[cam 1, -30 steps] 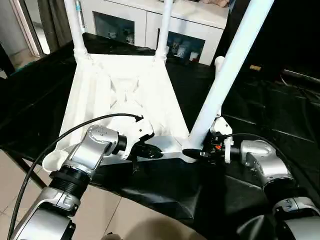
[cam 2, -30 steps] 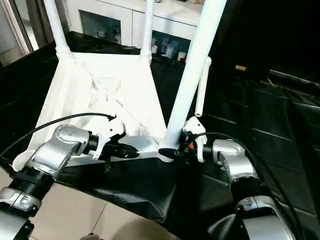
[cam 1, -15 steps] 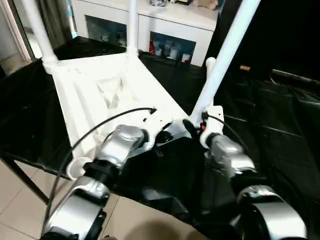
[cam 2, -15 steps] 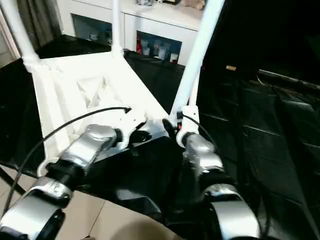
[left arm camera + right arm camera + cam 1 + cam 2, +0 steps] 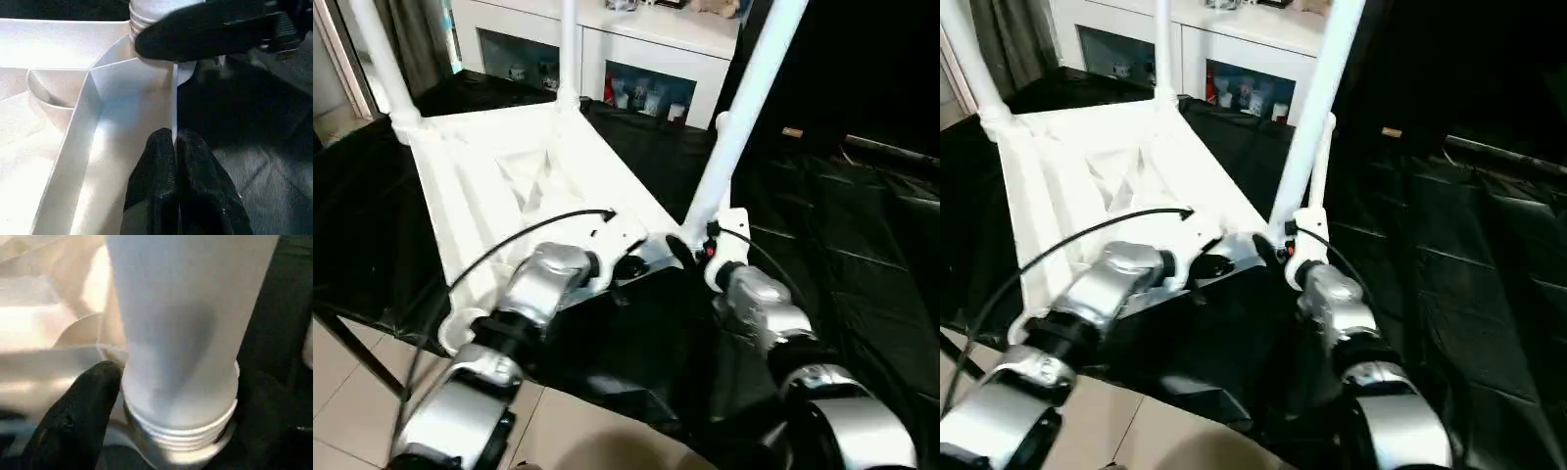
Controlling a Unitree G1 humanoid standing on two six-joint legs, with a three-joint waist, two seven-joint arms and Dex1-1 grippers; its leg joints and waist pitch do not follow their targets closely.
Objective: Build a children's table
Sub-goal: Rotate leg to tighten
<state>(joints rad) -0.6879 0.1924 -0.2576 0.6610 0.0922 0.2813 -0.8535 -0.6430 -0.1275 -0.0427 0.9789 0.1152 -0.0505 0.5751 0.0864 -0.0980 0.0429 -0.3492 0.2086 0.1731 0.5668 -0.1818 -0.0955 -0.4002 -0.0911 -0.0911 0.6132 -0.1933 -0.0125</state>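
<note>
The white tabletop [image 5: 509,186] lies upside down on black cloth, its ribbed underside facing up. Two legs [image 5: 382,59] [image 5: 568,49] stand in its far corner sockets. A third leg [image 5: 744,108] rises tilted from the near right corner, and its ridged lower end [image 5: 186,308] sits at the socket. My right gripper [image 5: 685,247] [image 5: 183,387] is closed on the leg, its jaws on either side of that end. My left gripper [image 5: 631,266] [image 5: 174,142] is shut on the tabletop's thin near rim. Behind the tilted leg leans another, thinner-looking leg [image 5: 1322,162]. The near left socket [image 5: 460,328] holds nothing.
A white glass-door cabinet [image 5: 646,59] stands behind the table. Black cloth [image 5: 862,225] covers the table to the right. The table's near edge drops to a tiled floor [image 5: 352,392].
The camera has swung, so the whole picture has shifted. My right forearm now reaches the tilted leg from nearer me instead of from the right. The left gripper keeps its pinch on the rim.
</note>
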